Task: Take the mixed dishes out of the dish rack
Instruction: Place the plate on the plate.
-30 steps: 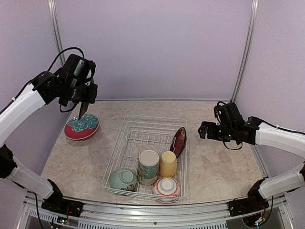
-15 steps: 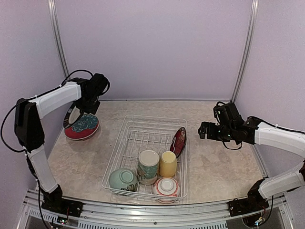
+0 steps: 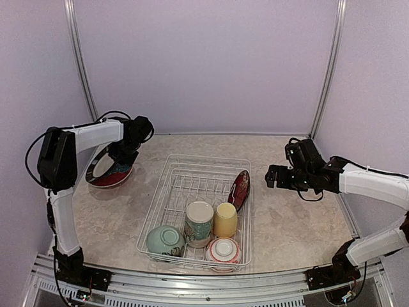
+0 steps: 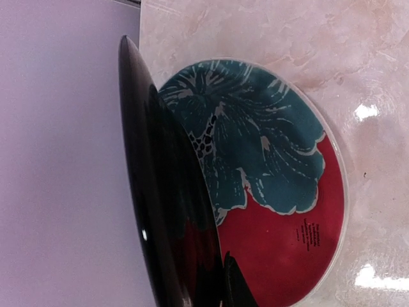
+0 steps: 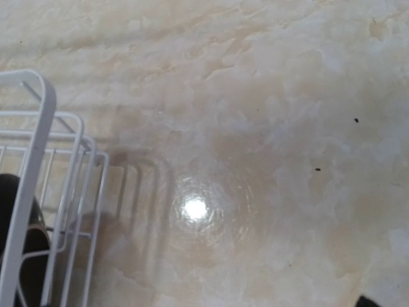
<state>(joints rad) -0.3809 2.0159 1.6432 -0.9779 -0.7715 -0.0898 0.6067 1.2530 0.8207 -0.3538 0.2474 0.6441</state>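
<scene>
Dish in hand: dark-rimmed plate (image 4: 163, 192), on edge and tilted over the teal-and-red floral plate (image 4: 268, 166), left of the dish rack (image 3: 192, 157).
Change: a second ago it hung high above that plate; the left arm has since swung it down close.
Left gripper (image 3: 123, 155): apparently clamped on the dark-rimmed plate.
In the rack: pale-green bowl (image 3: 165, 240), patterned mug (image 3: 199, 222), yellow cup (image 3: 225, 219), red-and-white bowl (image 3: 223, 251), dark red plate (image 3: 240, 189) upright in a slot.
Right gripper (image 3: 271, 176): right of the rack; empty, open or closed unreadable.
Meaning: one plate nearly stacked, five dishes left.
</scene>
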